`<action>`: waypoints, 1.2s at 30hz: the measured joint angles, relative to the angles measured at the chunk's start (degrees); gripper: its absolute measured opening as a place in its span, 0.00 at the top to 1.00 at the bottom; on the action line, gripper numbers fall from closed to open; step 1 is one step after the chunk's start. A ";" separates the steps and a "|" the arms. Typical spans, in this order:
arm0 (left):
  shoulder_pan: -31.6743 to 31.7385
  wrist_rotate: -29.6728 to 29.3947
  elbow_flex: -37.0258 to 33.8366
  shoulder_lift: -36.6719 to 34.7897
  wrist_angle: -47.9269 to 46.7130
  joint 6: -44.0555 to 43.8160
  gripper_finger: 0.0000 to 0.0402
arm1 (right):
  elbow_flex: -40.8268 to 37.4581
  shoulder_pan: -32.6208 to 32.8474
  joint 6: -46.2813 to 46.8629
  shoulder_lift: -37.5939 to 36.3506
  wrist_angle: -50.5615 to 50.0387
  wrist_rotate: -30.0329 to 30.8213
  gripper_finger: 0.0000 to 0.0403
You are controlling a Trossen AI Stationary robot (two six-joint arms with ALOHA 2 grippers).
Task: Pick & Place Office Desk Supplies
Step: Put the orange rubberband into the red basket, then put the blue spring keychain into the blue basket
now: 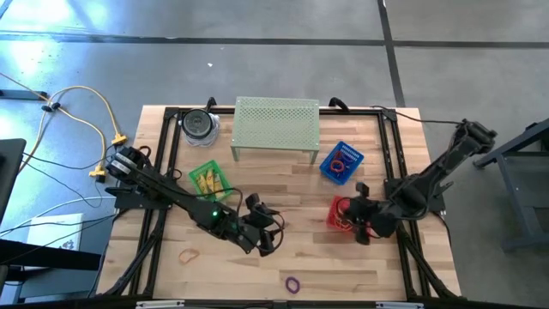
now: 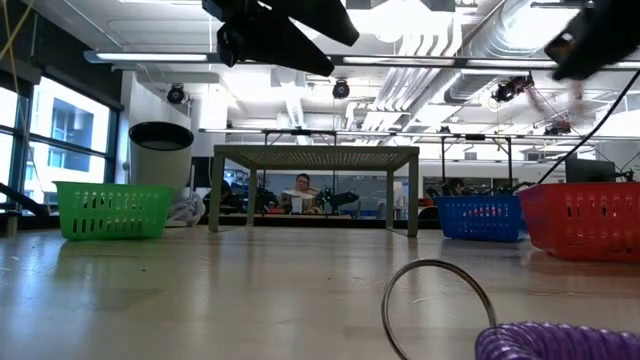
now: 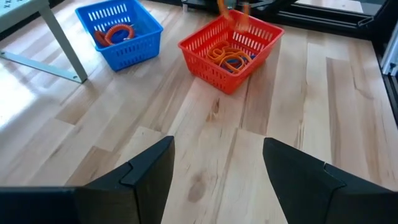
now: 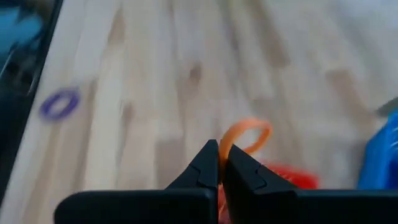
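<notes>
Count on the worktop (image 1: 283,184):

- Baskets: three, namely one green (image 1: 207,181), one blue (image 1: 340,162), one red (image 1: 340,215).
- Stand: one, pale green, perforated (image 1: 276,123).
- Jar: one, dark-lidded (image 1: 200,125).
- Loose bands on the bare wood: two, one purple (image 1: 293,283), one orange-tan (image 1: 188,255).
- Band in the right gripper (image 4: 219,163): one, orange (image 4: 247,134).
- Bands in the blue basket: apparently two, red.
- Bands in the red basket: several, tangled; number cannot be fixed.
- Arms: two.
</notes>
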 joint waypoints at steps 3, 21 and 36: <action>0.01 1.16 0.00 0.00 -0.04 0.00 0.40 | 0.00 2.18 1.13 0.71 -1.91 -4.71 0.99; -2.30 3.41 0.00 0.00 -0.22 -1.45 0.40 | -0.04 4.39 24.42 9.32 -16.75 -9.87 0.92; -4.93 3.25 0.00 0.00 -0.49 -1.53 0.40 | 0.84 0.04 20.10 9.03 -18.84 -12.72 0.51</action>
